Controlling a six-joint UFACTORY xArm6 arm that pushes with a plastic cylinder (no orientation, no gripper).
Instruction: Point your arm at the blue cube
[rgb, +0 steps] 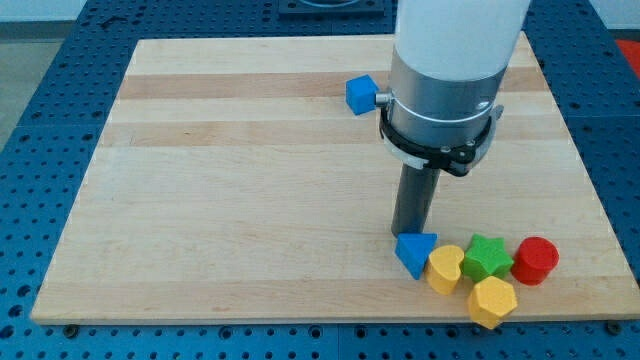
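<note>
The blue cube (361, 94) sits near the view's top, just left of the arm's grey body. My tip (407, 233) rests on the board far below the cube, touching the top edge of a blue triangular block (414, 252). Right of that block lie a yellow heart-shaped block (445, 268), a green star-shaped block (487, 256) and a red cylinder (535, 260). A yellow hexagonal block (491, 301) lies below them.
The wooden board (230, 180) lies on a blue perforated table (40, 120). The arm's wide white and grey body (445, 80) hides part of the board's upper right. The cluster of blocks lies close to the board's bottom edge.
</note>
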